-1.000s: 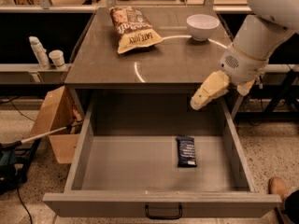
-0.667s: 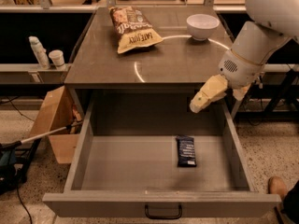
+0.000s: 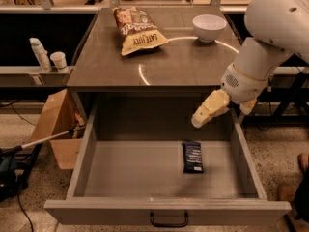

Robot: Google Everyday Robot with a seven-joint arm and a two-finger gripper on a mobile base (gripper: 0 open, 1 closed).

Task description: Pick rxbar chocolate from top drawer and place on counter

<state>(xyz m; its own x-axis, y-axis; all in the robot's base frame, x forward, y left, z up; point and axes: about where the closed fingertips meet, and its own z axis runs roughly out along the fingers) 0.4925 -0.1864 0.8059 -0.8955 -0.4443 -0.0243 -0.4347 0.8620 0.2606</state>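
Note:
The rxbar chocolate (image 3: pixel 192 156) lies flat on the floor of the open top drawer (image 3: pixel 120 168), right of its middle, in a dark wrapper with pale lettering. The drawer is pulled fully out, with its black handle at the front. My gripper (image 3: pixel 221 117) hangs over the drawer's back right part, just below the counter's front edge, above and slightly right of the bar, not touching it. Its cream fingers (image 3: pixel 209 110) stand apart and hold nothing. The counter (image 3: pixel 159 64) is a grey-brown top with a curved light reflection.
A tan-and-brown snack bag (image 3: pixel 138 29) and a white bowl (image 3: pixel 208 27) sit at the back of the counter. A cardboard box (image 3: pixel 57 124) and a stick stand left of the drawer. A bottle and a cup stand on a ledge at left.
The gripper has moved slightly left and down, further in over the drawer. The bar has not moved.

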